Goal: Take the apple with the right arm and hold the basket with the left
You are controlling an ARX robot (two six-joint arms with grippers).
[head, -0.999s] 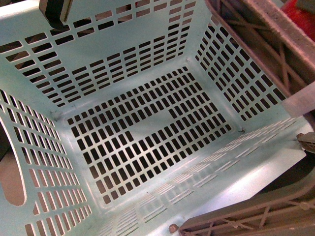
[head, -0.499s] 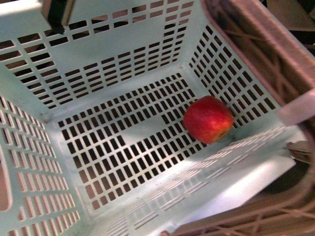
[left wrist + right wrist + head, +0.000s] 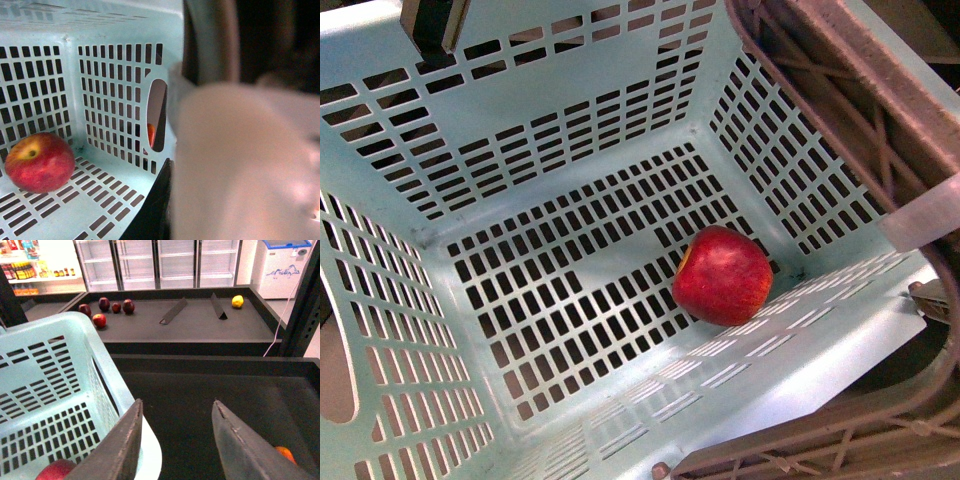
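The red apple (image 3: 722, 275) lies on the slotted floor of the pale turquoise basket (image 3: 820, 370), close to the near wall and right corner. Its yellow stem patch shows in the left wrist view, apple (image 3: 39, 162) resting on the basket (image 3: 115, 30) floor. My left gripper (image 3: 432, 25) is shut on the basket's far rim; its dark finger (image 3: 150, 215) sits beside a blurred pale part. My right gripper (image 3: 176, 405) is open and empty, outside the basket (image 3: 60, 335) next to its rim, over a dark tray. A sliver of the apple (image 3: 55, 470) shows there.
The grey-brown latticed bail (image 3: 860, 100) with its white band (image 3: 920, 215) crosses the basket's right side. Dark display trays hold dark red fruits (image 3: 104, 304), a yellow fruit (image 3: 237, 301) and an orange fruit (image 3: 285, 454). Glass-door fridges (image 3: 175, 262) stand behind.
One second ago the basket was empty. Half a second ago the apple lay in it by the right wall; it has since rolled a little toward the near wall.
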